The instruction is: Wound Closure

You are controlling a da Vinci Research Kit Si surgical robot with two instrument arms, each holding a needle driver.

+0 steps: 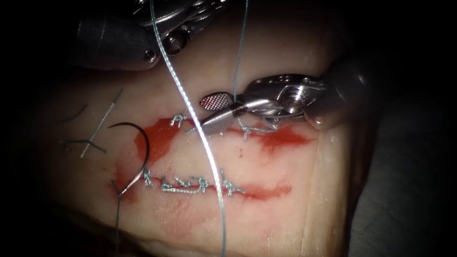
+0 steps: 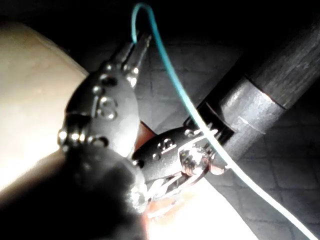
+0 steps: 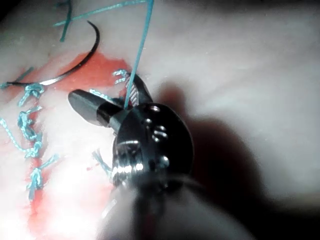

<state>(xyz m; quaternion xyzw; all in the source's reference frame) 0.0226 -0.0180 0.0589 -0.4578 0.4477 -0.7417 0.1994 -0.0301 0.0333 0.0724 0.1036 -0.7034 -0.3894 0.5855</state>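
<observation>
Right tool fingers [image 1: 215, 112]: spread apart, one flat textured face turned up; the thread [image 1: 240, 52] runs down into the crotch between them, not pinched; seen also in the right wrist view [image 3: 107, 100].
Left tool fingers [image 2: 136, 47]: clenched on the thread [image 2: 165, 65], which arcs over their tips; in the endoscope view the left tool [image 1: 166, 28] sits at 12 o'clock.
Needle [image 1: 138, 152]: free of both tools, lying on the tissue [image 1: 266, 214] at 9 o'clock of the cut [image 1: 266, 135], at its left end; whether its tip enters the tissue I cannot tell.
Thread: a bright strand crosses both stitched lines from 12 to 6 o'clock.
Red fluid [image 1: 159, 138]: pooled along the cut.
Cut ends of thread [image 1: 95, 133]: loose on the tissue at 9 o'clock, left of the needle.
</observation>
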